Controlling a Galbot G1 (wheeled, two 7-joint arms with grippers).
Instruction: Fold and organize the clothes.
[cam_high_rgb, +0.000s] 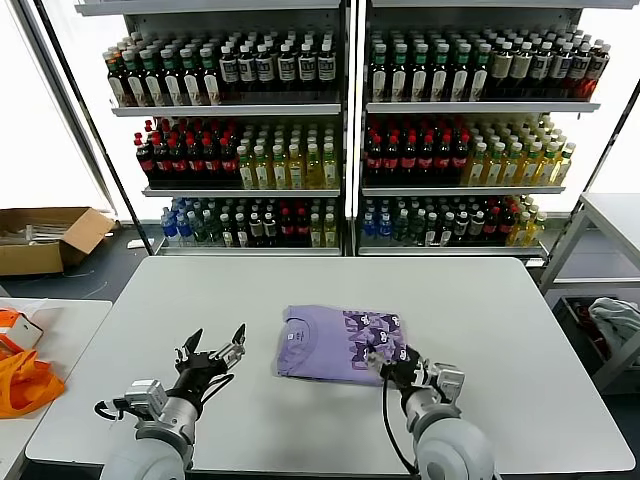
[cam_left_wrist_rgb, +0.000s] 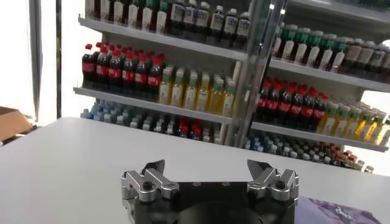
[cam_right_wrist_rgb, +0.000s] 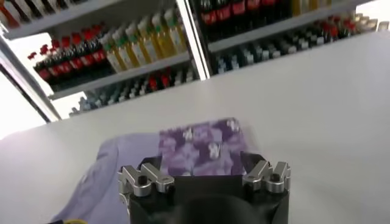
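Left of the T-shirt, on a side table, orange fabric lies well apart from it. Nearer, the left gripper hovers over bare white table, jaws spread, holding nothing. T-shirt sits folded near the table's middle, plain lavender on its left half, printed panel on its right. Right gripper is at the T-shirt's near right edge, jaws spread, nothing pinched.

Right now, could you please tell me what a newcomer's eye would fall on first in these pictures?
First, the folded lavender cotton T-shirt at the middle of the white table, its cartoon-printed panel turned up on the right. Next, the tall shelves of coloured drink bottles filling the background. The open right gripper sits at the shirt's near right edge, while the open left gripper hovers left of it.
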